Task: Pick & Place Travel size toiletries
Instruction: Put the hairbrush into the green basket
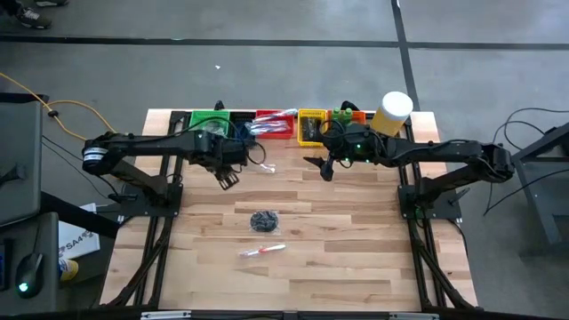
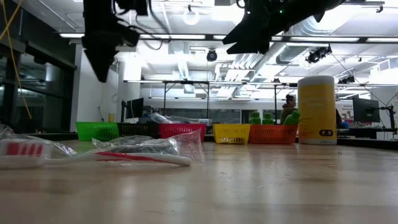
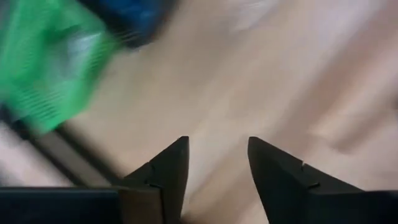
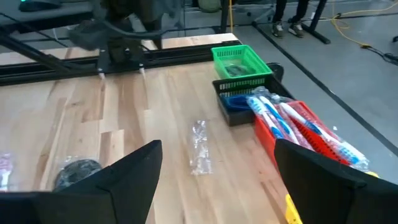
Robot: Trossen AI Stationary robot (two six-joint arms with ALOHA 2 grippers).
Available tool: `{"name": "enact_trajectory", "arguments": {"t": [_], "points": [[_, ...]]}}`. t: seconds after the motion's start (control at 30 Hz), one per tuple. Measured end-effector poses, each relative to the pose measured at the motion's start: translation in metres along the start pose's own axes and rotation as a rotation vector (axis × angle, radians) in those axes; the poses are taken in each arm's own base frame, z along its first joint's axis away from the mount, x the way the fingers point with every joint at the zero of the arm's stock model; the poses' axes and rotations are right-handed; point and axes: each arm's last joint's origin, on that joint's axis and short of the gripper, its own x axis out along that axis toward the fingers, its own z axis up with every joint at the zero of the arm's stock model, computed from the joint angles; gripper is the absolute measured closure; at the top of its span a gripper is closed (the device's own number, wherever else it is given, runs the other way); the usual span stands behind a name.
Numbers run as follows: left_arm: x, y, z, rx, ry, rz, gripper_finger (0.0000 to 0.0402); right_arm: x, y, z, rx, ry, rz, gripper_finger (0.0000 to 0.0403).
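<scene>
My left gripper (image 1: 228,178) hangs open above the table in front of the green bin (image 1: 209,120); in its wrist view the gripper (image 3: 217,149) holds nothing over bare wood. My right gripper (image 1: 324,167) is open in front of the yellow bin (image 1: 311,127); its wrist view shows the gripper (image 4: 217,165) spread wide and empty. A clear-wrapped piece (image 4: 200,146) lies flat between the two grippers. Nearer the table's middle lie a dark round disc (image 1: 263,220) and a wrapped toothbrush (image 1: 262,252), also seen close up as the toothbrush (image 2: 99,152).
Along the far edge stand a row of bins: green, black (image 1: 240,124), red (image 4: 305,127) with toothbrushes, yellow, orange (image 1: 351,118) with green bottles. A pale-yellow cylinder (image 1: 391,114) stands at the far right corner. Bare wood spreads toward the near edge.
</scene>
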Motion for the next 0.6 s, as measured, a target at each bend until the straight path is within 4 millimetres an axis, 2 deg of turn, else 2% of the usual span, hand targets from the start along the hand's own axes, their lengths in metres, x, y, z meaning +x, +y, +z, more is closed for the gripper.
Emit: {"name": "enact_trajectory", "arguments": {"t": [0.17, 0.33, 0.47, 0.6], "points": [[-0.005, -0.032, 0.002, 0.141, -0.044, -0.257, 0.0219, 0.0, 0.008, -0.001, 0.005, 0.008, 0.023, 0.0098], [-0.008, -0.064, -0.015, 0.34, -0.094, -0.24, 0.0217, -0.001, 0.015, -0.001, -0.017, 0.011, 0.046, 0.0098], [0.004, -0.096, -0.033, 0.486, -0.204, -0.284, 0.0217, -0.002, 0.021, -0.004, -0.027, 0.034, 0.066, 0.0098], [0.024, -0.116, -0.048, 0.542, -0.234, -0.309, 0.0217, -0.003, 0.031, -0.008, -0.022, 0.071, 0.095, 0.0098]]}}
